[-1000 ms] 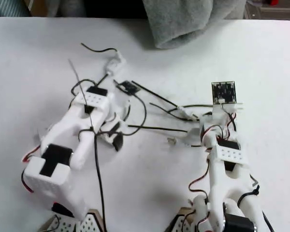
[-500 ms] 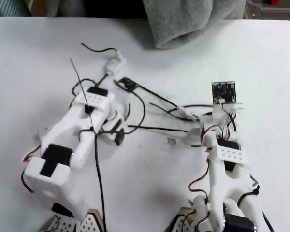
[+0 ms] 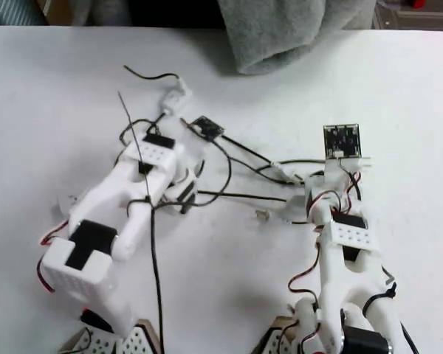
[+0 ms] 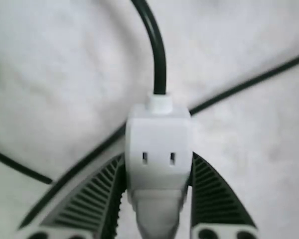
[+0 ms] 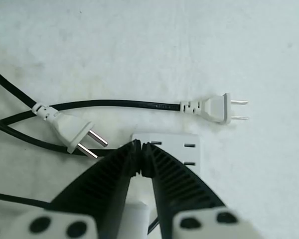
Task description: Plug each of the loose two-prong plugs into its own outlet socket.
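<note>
Since a second ago the left arm (image 3: 125, 199) has swung a bit toward the middle of the counter (image 3: 52, 74). Left fingers (image 4: 97, 199) are clamped on both sides of a white two-slot socket (image 4: 158, 144). Its slots face the wrist camera and the black cord (image 4: 157, 50) runs off its far end, I'd guess so a plug can go straight in. Right fingers (image 5: 112, 179) are pinched together, nothing visible between them, tips at the edge of a white socket block (image 5: 179, 142), maybe pinning it. Just beyond lie two flat-prong plugs, both loose on the counter.
</note>
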`<state>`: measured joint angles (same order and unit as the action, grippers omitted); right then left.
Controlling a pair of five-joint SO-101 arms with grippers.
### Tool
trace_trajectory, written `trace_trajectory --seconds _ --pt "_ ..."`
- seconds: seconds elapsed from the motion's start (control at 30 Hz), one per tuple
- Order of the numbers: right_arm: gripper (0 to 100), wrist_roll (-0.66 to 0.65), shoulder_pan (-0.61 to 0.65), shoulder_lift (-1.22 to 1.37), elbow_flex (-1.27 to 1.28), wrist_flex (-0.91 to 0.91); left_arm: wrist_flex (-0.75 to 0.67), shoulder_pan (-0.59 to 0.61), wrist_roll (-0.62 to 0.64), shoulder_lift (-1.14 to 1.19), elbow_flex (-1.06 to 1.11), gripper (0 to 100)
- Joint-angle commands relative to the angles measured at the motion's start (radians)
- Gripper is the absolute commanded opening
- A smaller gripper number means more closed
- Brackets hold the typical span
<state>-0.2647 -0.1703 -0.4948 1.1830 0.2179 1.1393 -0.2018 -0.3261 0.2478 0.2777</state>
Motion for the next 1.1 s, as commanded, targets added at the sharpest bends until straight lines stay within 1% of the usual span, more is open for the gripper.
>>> trace_trajectory --seconds 0.0,0.13,0.27,0.4,0.57,0.63,0.73,0.8,0.9,0.93,0.97,1.07 --pt "2.0 -0.012 0.008 -0.033 -0.005 -0.021 0.048 0.099 0.02 -0.022 -0.264 2" --pt "2.0 -0.012 0.008 -0.033 -0.005 -0.021 0.052 0.231 0.153 -0.019 -0.471 2" --pt "2.0 -0.012 0.008 -0.033 -0.005 -0.021 0.061 0.252 0.117 0.088 -0.672 2" --pt "2.0 -0.012 0.007 -0.033 -0.005 -0.021 0.112 0.254 0.109 0.332 -0.936 2" --pt "2.0 -0.012 0.01 -0.033 -0.005 -0.021 0.219 0.259 0.107 0.69 -1.364 2" --pt "2.0 -0.012 0.01 -0.033 -0.005 -0.022 0.245 0.278 0.11 0.828 -1.536 2" --pt "2.0 -0.012 0.012 -0.033 -0.005 -0.028 0.272 0.308 0.106 1.0 -1.737 3" --pt "2.1 -0.012 0.012 -0.033 -0.005 -0.044 0.318 0.321 0.087 1.078 -1.844 7" --pt "2.1 -0.012 0.012 -0.033 -0.005 -0.042 0.419 0.326 0.003 1.127 -1.953 21" --pt "2.1 -0.011 0.012 -0.033 -0.005 -0.042 0.448 0.328 -0.011 1.127 -1.953 25" --pt "2.1 -0.011 0.012 -0.033 -0.005 -0.042 0.476 0.328 -0.014 1.112 -1.949 28" --pt "2.1 -0.011 0.012 -0.033 -0.005 -0.042 0.549 0.346 -0.015 1.036 -1.947 28"
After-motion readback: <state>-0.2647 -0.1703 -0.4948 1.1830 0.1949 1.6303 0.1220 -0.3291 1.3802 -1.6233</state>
